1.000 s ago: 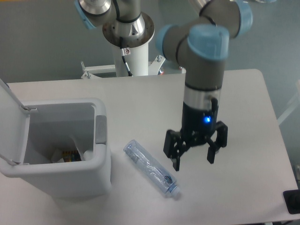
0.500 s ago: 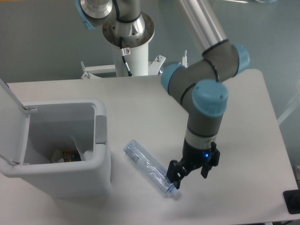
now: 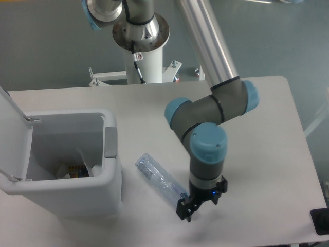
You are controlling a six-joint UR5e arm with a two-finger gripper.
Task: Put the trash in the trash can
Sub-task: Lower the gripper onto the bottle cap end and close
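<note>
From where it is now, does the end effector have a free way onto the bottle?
Probably yes. The end effector is still above the cap end of the bottle, which lies flat on the table beside the trash can. Nothing lies between them, and it does not grip yet.

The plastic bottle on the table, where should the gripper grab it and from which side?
Grip the plastic bottle across its narrow width, coming straight down from above. It lies flat and diagonal, so the fingers should straddle its long axis. The gripper is still above its cap end.
</note>
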